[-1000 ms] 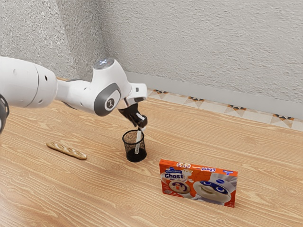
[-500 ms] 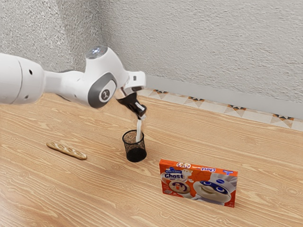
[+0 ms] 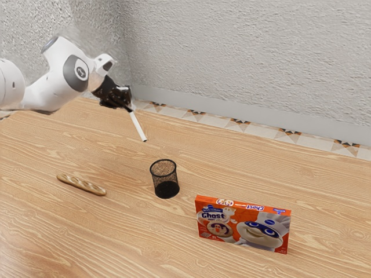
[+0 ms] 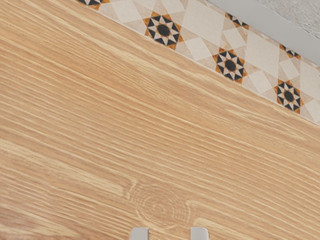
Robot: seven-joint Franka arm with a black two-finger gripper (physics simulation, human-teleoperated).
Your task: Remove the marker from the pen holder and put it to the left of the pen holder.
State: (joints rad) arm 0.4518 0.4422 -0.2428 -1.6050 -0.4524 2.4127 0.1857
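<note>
Item: marker (image 3: 139, 127), white, dark at the lower end. Location: in the air above the tabletop (image 3: 232, 174), upper left of the exterior view, clear of the pen holder. Position: tilted, lower end pointed toward the lower right of that frame.

Item: claw (image 3: 131, 106), black. State: pinching the marker near its upper end.

Item: pen holder (image 3: 164, 180), black mesh, upright, near the middle of the frame. Condition: marker already out; placing not yet done.

Risks, as judged: since the marker is held by one end and at a slant, it may be swivelled in the grip when its free end is met by the wood. If it is released too high, a bounce or a roll may be caused by its slender shape. If it is swung back low, the pen holder's rim may be clipped and the holder tipped. The drop may be made on the wrong side if "left" is misread.

Edges and room: the far edge of the tabletop is bordered by patterned tiles (image 4: 230, 65), toward which a roll should be avoided. Open wood is seen between that edge and the pen holder. Bread loaf (image 3: 82, 185) at middle left; orange box (image 3: 243, 225) at lower right, off the likely path.
</note>
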